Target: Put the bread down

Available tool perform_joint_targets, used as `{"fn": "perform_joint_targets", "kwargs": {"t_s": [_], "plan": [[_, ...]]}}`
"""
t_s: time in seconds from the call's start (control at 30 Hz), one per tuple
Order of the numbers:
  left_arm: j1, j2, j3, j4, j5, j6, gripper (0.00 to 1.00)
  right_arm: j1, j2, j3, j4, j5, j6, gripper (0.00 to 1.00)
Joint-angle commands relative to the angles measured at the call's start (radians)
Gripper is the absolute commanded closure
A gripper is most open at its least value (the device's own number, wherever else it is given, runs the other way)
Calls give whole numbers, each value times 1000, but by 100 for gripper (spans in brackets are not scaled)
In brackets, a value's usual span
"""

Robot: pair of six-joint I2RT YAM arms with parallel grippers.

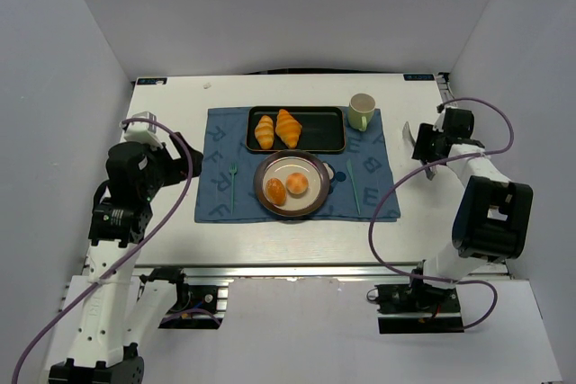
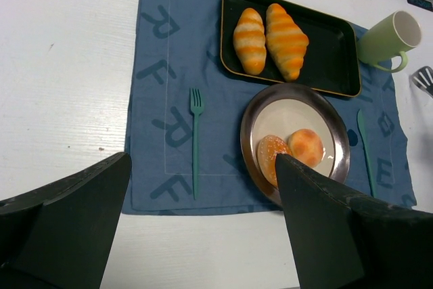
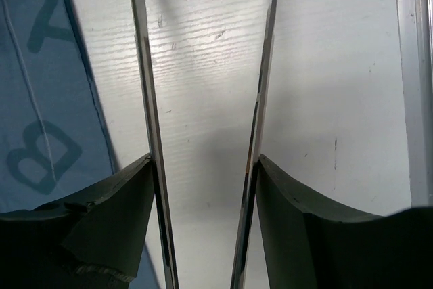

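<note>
Left gripper hangs wide apart, empty; right gripper is clamped on metal tongs, off beside the placemat. Both buns sit on the round plate, so placing looks finished.

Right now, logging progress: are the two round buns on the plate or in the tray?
On the plate. Both buns sit side by side on it; the tray holds only two croissants.

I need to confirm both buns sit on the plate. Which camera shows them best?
The top view: both buns lie whole on the plate, side by side. The left wrist view shows them larger, but its finger covers part of the nearer one. The right wrist view shows none.
</note>
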Motion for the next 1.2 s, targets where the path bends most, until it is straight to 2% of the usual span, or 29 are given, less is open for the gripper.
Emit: {"fn": "perform_joint_targets", "kwargs": {"t_s": [0.0, 0.17, 0.23, 0.27, 0.47, 0.6, 0.73, 0.8, 0.9, 0.97, 1.03, 1.17], "plan": [[-3, 11, 2, 37, 35, -9, 2, -12, 15, -22, 128, -69, -48, 35], [-3, 20, 20, 34, 27, -4, 2, -12, 34, -90, 170, -51, -68, 33], [-3, 24, 23, 36, 28, -7, 2, -11, 48, -90, 171, -48, -74, 22], [-3, 24, 25, 31, 29, -7, 2, -12, 55, -85, 171, -34, -76, 12], [-3, 21, 38, 16, 19, -4, 2, -12, 71, -70, 141, -19, -63, 11], [-3, 23, 54, 7, 13, -4, 2, -2, -61, -44, 93, 56, -37, 11], [-3, 8, 54, -1, 12, -8, 2, 14, -228, 30, -86, 98, 100, 11], [-3, -3, 46, 3, 7, -15, 2, 18, -339, 48, -172, 35, 131, 11], [-3, -22, 28, 10, -2, -18, 2, 27, -504, 7, -210, -167, 208, 11], [-3, -19, 25, 5, -1, -19, 2, 43, -622, -27, -210, -249, 220, 11], [-3, -12, 23, -1, 1, -21, 2, 64, -684, -64, -217, -344, 224, 11], [-3, -11, 23, 2, -5, -27, 2, 73, -771, -79, -255, -404, 210, 11]]}}
